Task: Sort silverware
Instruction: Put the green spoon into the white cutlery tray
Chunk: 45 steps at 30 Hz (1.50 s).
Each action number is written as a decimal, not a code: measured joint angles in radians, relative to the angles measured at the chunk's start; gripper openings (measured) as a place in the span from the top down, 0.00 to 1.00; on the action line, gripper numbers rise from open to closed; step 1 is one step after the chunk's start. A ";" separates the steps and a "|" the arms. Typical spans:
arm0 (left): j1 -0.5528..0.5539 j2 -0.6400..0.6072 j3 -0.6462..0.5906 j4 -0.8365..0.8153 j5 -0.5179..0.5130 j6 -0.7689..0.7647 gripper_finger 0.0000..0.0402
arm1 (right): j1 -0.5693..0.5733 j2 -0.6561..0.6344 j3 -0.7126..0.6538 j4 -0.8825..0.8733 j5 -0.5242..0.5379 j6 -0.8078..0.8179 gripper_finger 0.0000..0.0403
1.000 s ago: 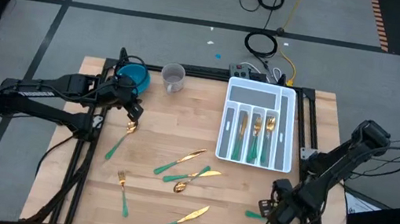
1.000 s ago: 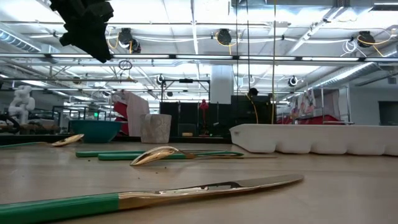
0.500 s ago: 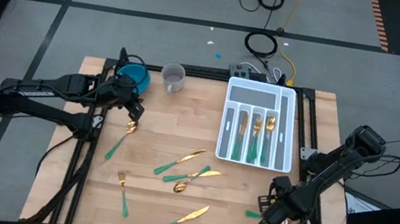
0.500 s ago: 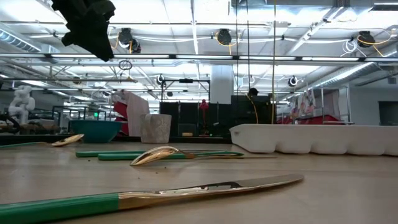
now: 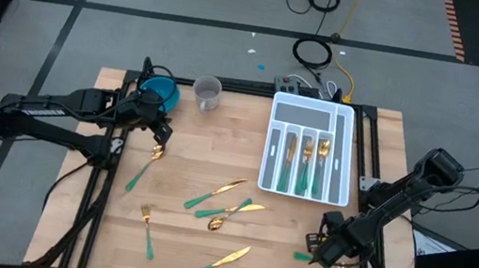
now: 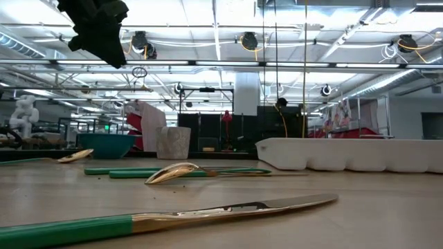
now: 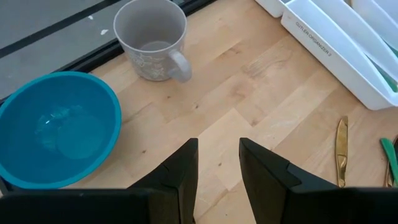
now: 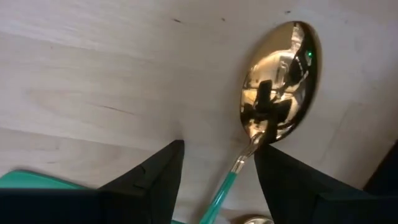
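Gold-headed, teal-handled silverware (image 5: 227,189) across table (image 5: 201,138)

One bowl (image 5: 160,94), one mug (image 5: 207,93), one tray (image 5: 342,159), two arms (image 5: 71,114). Three pieces (image 5: 305,163) in tray. Loose on table: three knives (image 5: 224,188), two spoons (image 5: 157,151), one fork (image 5: 147,214). At least two more at right edge, partly hidden, one a spoon (image 8: 280,81).

A blue bowl (image 5: 161,94) beside a grey mug (image 5: 207,93); white divided tray (image 5: 342,159) farther right
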 joint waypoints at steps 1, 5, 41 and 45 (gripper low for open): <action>0.000 0.000 0.000 0.000 0.000 0.000 0.69 | -0.004 -0.001 -0.008 0.005 -0.010 0.003 0.55; 0.000 0.000 0.000 -0.002 0.000 0.000 0.69 | -0.007 -0.002 -0.010 0.006 -0.017 0.005 0.70; 0.000 0.000 0.000 -0.001 -0.005 0.001 0.69 | -0.009 -0.007 0.107 -0.215 0.145 -0.037 1.00; 0.000 0.000 0.000 -0.001 -0.006 0.000 0.69 | -0.009 -0.007 0.107 -0.220 0.215 -0.055 1.00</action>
